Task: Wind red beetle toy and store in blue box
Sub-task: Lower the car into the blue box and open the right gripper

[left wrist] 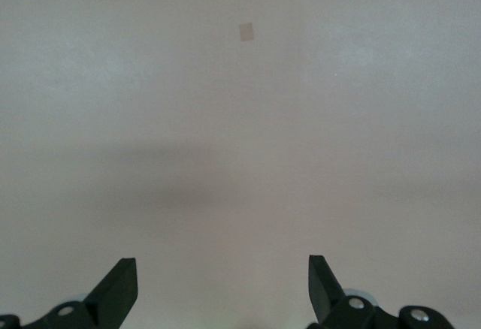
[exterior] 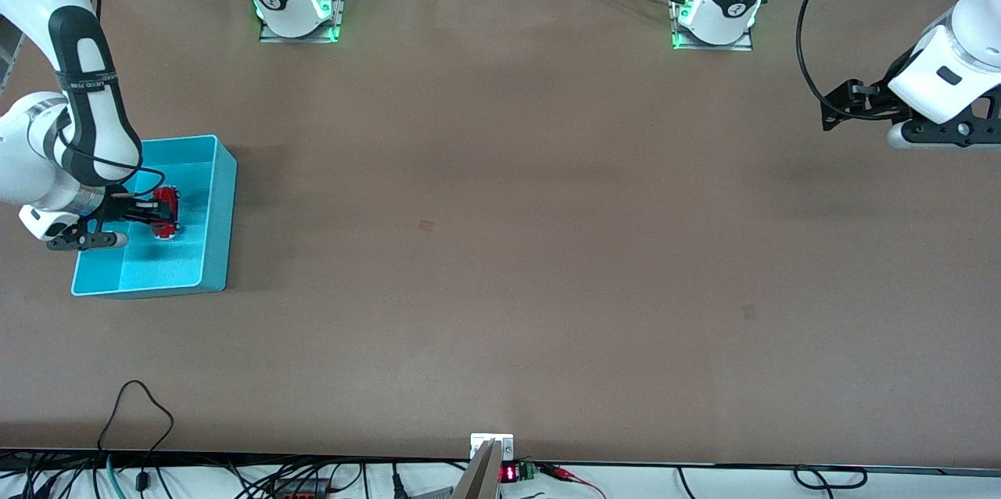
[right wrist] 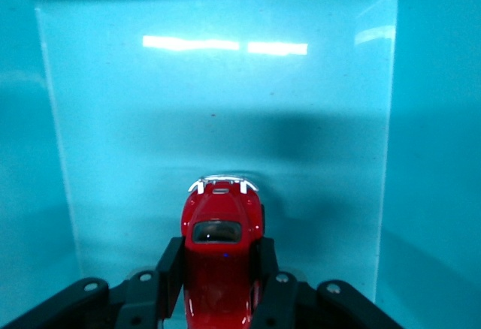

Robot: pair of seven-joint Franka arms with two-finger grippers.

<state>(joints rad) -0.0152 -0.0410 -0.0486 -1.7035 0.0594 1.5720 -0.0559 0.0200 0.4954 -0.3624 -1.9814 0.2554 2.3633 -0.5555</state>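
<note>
The red beetle toy (exterior: 166,211) is inside the blue box (exterior: 215,202), which stands at the right arm's end of the table. My right gripper (exterior: 162,212) reaches into the box and is shut on the toy's sides. In the right wrist view the red beetle toy (right wrist: 219,227) sits between the two dark fingers (right wrist: 170,265) above the box's pale floor (right wrist: 225,126). I cannot tell whether its wheels touch the floor. My left gripper (exterior: 837,112) is open and empty, held over the bare table at the left arm's end; its fingertips (left wrist: 120,288) stand wide apart.
The brown table (exterior: 500,249) spreads between the two arms. A small pale mark (left wrist: 246,31) shows on it in the left wrist view. Cables (exterior: 133,436) and a small fixture (exterior: 491,448) run along the table edge nearest the camera.
</note>
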